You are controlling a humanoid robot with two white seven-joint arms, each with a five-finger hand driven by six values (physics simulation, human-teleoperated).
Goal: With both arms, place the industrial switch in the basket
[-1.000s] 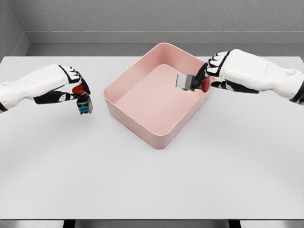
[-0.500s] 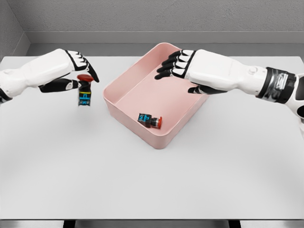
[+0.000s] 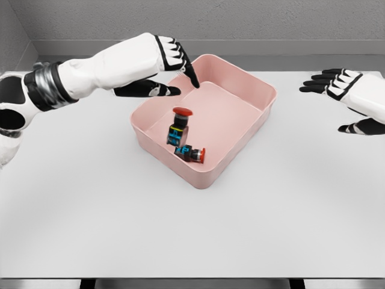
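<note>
A pink basket (image 3: 255, 84) sits on the white table, turned at an angle. Two industrial switches are inside it: one (image 3: 178, 127) with its red button on top, upright and just under my left hand, and another (image 3: 191, 153) lying on its side near the front wall, red button to the right. My left hand (image 3: 171, 69) hovers over the basket's left rim with its fingers spread and nothing in them. My right hand (image 3: 340, 90) is off to the right of the basket, open and holding nothing.
The white table (image 3: 192, 229) stretches wide in front of the basket. A grey wall runs behind the table's far edge.
My left hand carried its switch rightward over the basket and let go; that switch is now inside. My right hand drew back to the right, away from the basket.
</note>
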